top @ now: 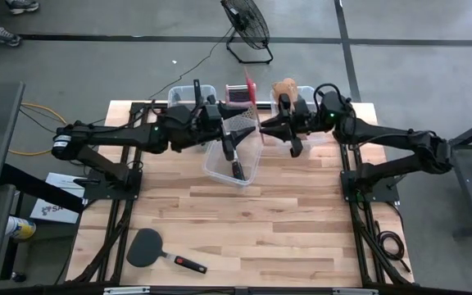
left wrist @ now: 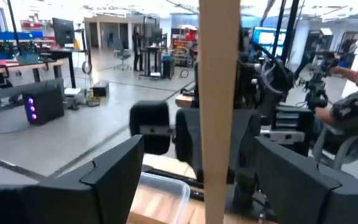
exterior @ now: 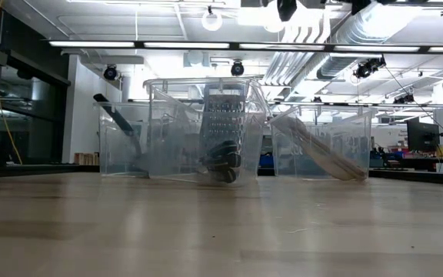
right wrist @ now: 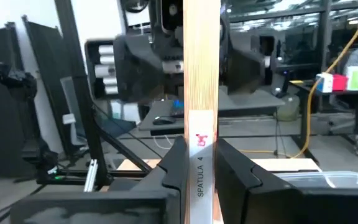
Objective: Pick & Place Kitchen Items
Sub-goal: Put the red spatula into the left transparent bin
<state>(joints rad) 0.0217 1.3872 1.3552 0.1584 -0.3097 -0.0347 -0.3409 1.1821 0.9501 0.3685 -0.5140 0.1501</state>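
The wooden spatula (right wrist: 201,93) stood upright between both arms above the middle bin (top: 229,170) — its ends cut off. The right gripper (right wrist: 201,168) clamped it; the left gripper (left wrist: 219,168) gaped wide, fingers apart from it.

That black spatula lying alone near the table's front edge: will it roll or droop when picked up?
The black spatula has a wide flat head lying on the table, so it probably won't roll. Gripped by its narrow handle, the broad head may sag or swing. The head looks thin, so possibly slightly flexible.
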